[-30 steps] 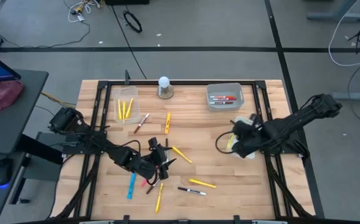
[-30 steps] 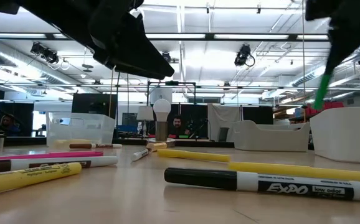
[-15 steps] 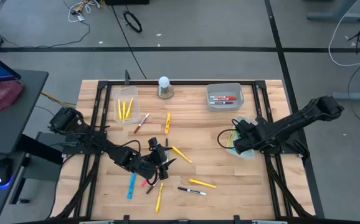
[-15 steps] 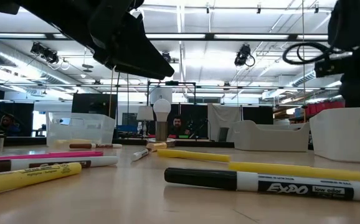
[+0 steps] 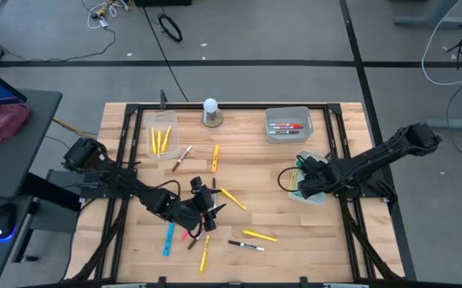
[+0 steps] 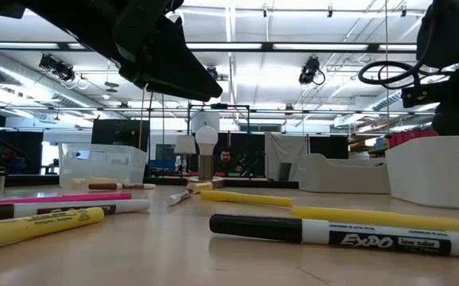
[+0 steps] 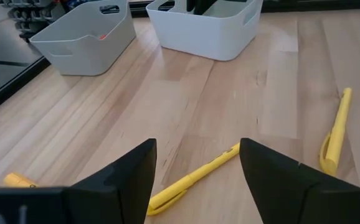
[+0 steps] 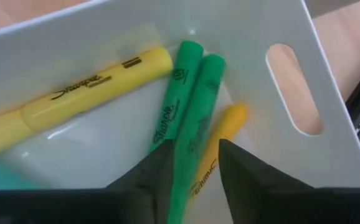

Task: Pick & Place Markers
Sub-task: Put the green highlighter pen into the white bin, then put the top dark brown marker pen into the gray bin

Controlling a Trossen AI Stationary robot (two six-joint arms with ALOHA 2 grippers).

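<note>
My right gripper [image 8: 195,147] reaches down into the white bin [image 5: 316,198] at the table's right, open, with its fingers on either side of a green marker [image 8: 203,106]. That marker lies on the bin's floor beside a second green marker [image 8: 179,93] and two yellow markers [image 8: 80,93]. My left gripper [image 7: 197,149] hangs open, low over the table's near middle [image 5: 203,206]. A yellow marker [image 7: 192,180] lies on the wood below it. Several more markers [image 5: 247,246] lie scattered around it. My right gripper's fingers [image 8: 152,174] come from above and stand close on either side of the green marker's near part [image 8: 192,155]. The marker lies flat on the bin's floor. Whether the fingers touch it I cannot tell.
A clear bin [image 5: 161,138] with yellow markers stands far left, and a grey bin [image 5: 288,125] with red ones stands far right. A white knob [image 5: 210,112] stands on its base between them. Loose markers lie at the middle [image 5: 215,158] and near edge [image 5: 169,238].
My right gripper has gone down into the white bin, tipping steeper. It carried a green marker that hung slanted below it a second ago. The marker now lies on the bin's floor.
</note>
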